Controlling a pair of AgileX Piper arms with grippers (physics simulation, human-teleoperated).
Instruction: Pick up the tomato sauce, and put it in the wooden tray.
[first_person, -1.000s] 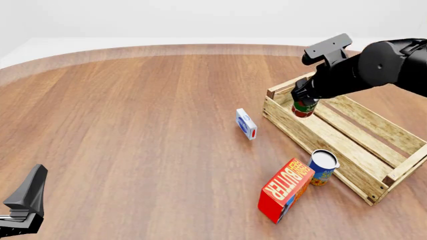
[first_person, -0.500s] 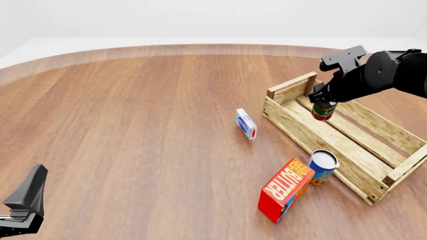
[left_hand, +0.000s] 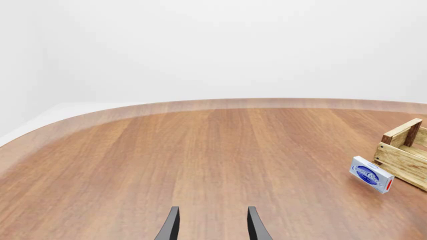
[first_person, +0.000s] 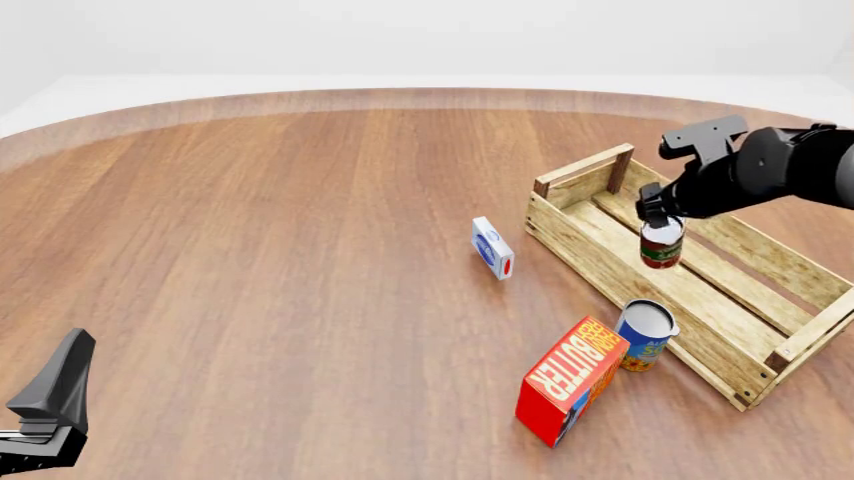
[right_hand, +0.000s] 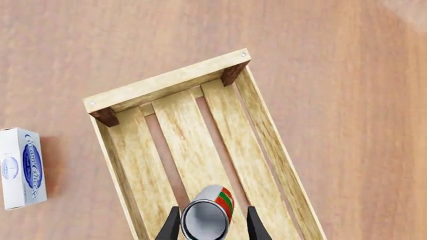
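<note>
Having let go of the tomato sauce (first_person: 661, 246) between its two fingers, the right gripper (first_person: 659, 214) hangs over the wooden tray (first_person: 747, 375), which sits near the right edge of the table (first_person: 267, 250). The can is upright on the tray's slats, in the half nearer the far edge. In the right wrist view the can (right_hand: 208, 216) sits loose between the dark fingers (right_hand: 172, 226). The left gripper (left_hand: 212, 226) waits near the front left corner, its fingers parted with nothing between them. A blue-and-white box (first_person: 493, 248) stands left of the tray. A red butter carton (first_person: 571, 380) and a blue-and-yellow can (first_person: 647, 335) stand close together by the tray's near side.
</note>
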